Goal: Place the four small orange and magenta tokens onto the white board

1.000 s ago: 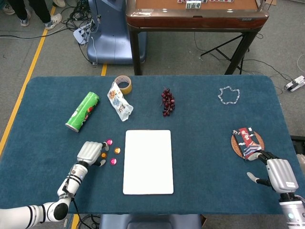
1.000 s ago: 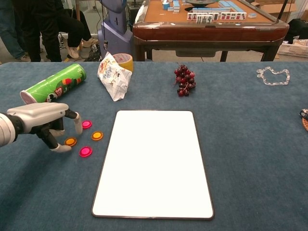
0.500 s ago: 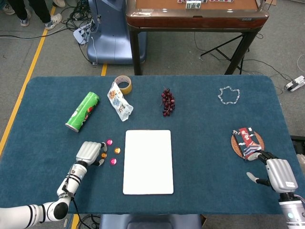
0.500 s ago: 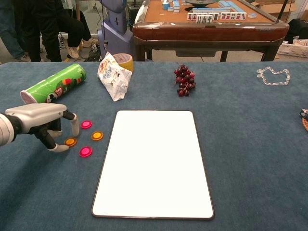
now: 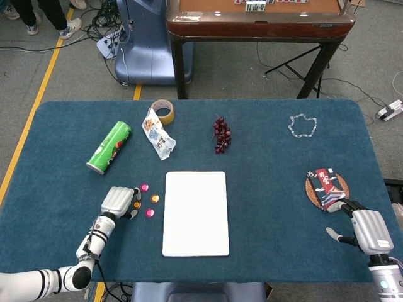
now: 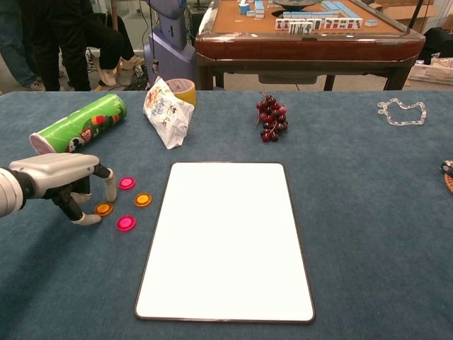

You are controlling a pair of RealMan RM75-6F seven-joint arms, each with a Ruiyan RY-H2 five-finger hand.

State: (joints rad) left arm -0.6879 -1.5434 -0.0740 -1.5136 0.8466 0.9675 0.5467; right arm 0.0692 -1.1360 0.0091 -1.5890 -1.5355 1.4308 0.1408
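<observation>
Four tokens (image 6: 124, 202) laid on the blue surface (image 6: 368, 212) just left of the white board (image 6: 225, 241), none on it, left hand (image 6: 60, 184) closed on the nearest orange one, right hand (image 5: 365, 228) released, well apart.

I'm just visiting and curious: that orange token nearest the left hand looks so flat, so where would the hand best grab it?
Probably by its thin rim. The orange token lies flat on the table, so there is no top to hold. The left hand is already down at the table with its fingertips at the edges, so pinching opposite edges between thumb and a finger seems most practical.
</observation>
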